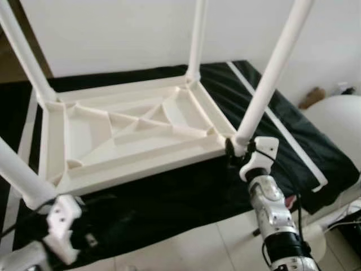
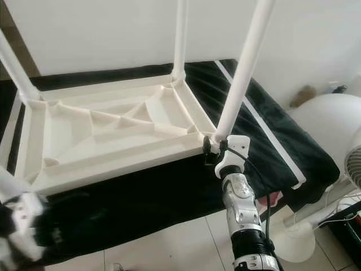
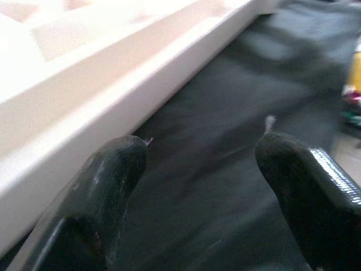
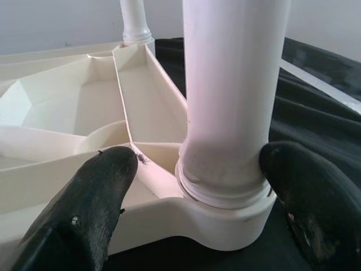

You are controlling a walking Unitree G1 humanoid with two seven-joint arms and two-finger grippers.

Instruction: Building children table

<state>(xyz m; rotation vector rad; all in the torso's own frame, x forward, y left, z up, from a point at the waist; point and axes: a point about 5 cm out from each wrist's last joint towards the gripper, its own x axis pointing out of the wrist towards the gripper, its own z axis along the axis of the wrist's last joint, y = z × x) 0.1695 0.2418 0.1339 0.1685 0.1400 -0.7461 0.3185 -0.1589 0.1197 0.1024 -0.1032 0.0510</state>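
White table top lies upside down on black cloth; four legs stand up from corners. Right gripper at near-right leg, fingers spread either side of its base, not quite clamping, as far as view shows. Left gripper spread wide, empty, beside near frame edge, by near-left leg. Step likely: seating or tightening near-right leg. Next: close on leg, twist or press into socket.
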